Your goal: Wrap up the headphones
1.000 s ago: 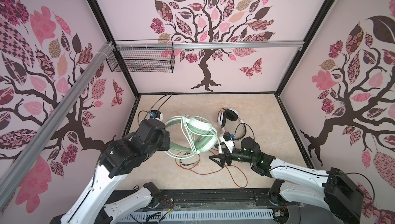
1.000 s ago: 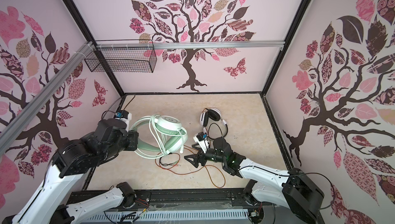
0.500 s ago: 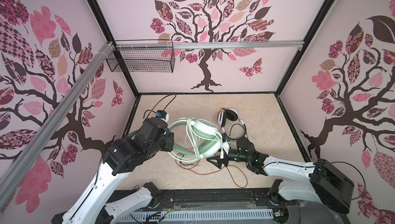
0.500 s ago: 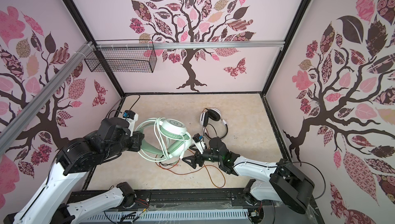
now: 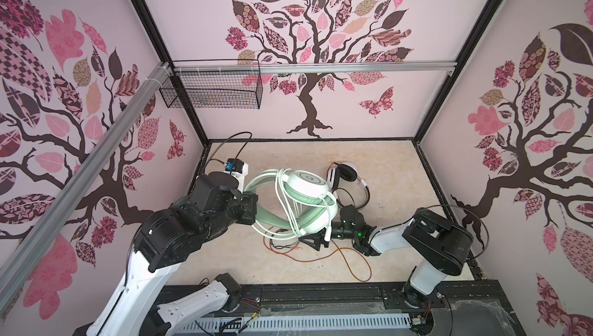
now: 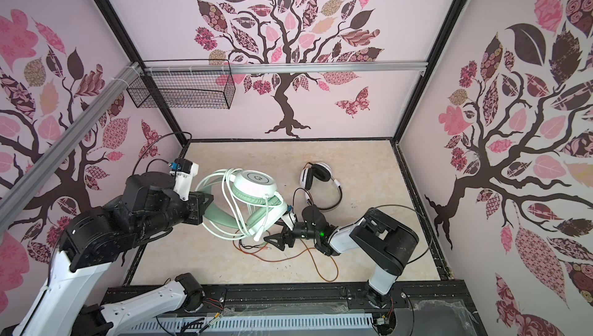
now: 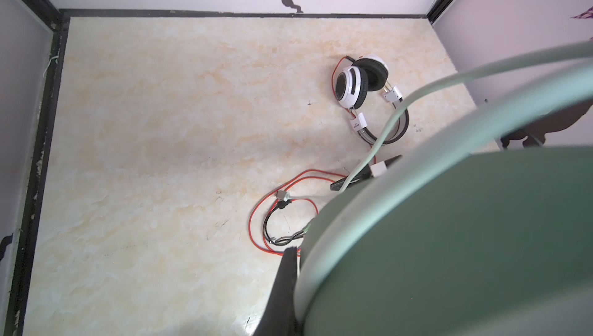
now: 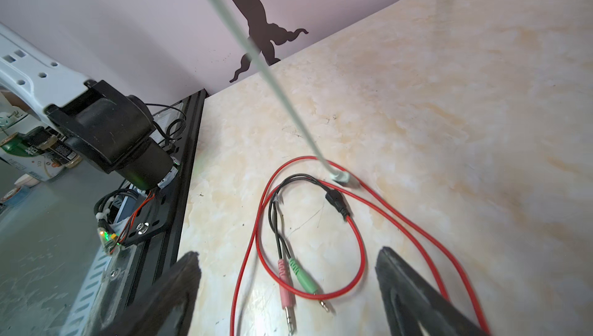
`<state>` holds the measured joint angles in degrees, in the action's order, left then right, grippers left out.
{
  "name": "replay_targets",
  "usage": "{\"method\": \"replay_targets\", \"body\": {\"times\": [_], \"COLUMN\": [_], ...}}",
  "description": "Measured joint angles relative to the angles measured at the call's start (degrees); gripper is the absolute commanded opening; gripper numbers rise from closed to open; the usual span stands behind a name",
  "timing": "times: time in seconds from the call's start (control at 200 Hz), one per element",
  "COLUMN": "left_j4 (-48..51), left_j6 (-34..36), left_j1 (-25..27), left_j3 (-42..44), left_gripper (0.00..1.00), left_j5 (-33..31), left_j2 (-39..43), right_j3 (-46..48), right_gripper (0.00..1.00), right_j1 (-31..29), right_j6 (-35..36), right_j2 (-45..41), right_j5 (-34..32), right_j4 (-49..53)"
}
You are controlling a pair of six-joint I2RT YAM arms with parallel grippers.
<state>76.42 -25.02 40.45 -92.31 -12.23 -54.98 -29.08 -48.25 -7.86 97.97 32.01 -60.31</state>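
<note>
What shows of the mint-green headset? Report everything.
The mint-green headset is held above the table, its padded headband pinched in the shut left gripper. It looks like matte plastic: two earcups with white outer caps and green cushions, tilted. Its pale green cable loops several times around cups and band; the loose end trails down to the table beside the red cable.

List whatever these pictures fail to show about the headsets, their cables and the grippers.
- Left gripper grip: the blurred mint-green headset fills the lower right of the left wrist view; only one finger shows.
- Orange-red cable: its run up to the white-and-black headset is hidden by the right arm in both top views.
- Pale green cable: cut off by the right wrist view's edge, so its upper run is unseen there.
</note>
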Motion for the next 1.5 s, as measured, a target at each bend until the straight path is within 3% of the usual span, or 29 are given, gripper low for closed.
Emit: {"method": "replay_targets", "body": {"times": [0.235, 0.6, 0.985, 1.155, 1.29, 1.5], "left_j4": [0.0, 1.4, 1.7, 1.9, 2.0, 2.1], "left_j6": [0.4, 1.6, 2.5, 2.5, 2.4, 2.3], "left_j1": [0.0, 0.0, 0.0, 0.0, 0.0, 0.0], "left_j3": [-4.4, -9.8, -12.6, -13.2, -13.9, -13.9], "left_gripper": [0.0, 0.0, 0.0, 0.0, 0.0, 0.0], "left_j5": [-0.3, -1.7, -2.1, -3.0, -3.5, -3.7], "left_j2": [-2.4, -5.9, -8.2, -8.9, -9.4, -9.4], "right_j3": [-4.7, -8.5, -9.1, -13.1, -16.7, -24.0], "right_gripper": [0.85, 0.83, 0.84, 0.87, 0.87, 0.92], "right_j1": [-0.2, -1.0, -3.2, -6.7, -13.3, -18.6], "right_j6": [-2.9, -3.5, -6.1, -10.0, -13.2, -26.6], "right_j2": [3.8, 5.6, 6.0, 6.9, 6.9, 8.1], "right_j5": [-1.4, -3.1, -17.0, -26.0, -36.5, -57.2], "right_j4": [-6.0, -5.0, -0.9, 3.5, 7.6, 18.2]}}
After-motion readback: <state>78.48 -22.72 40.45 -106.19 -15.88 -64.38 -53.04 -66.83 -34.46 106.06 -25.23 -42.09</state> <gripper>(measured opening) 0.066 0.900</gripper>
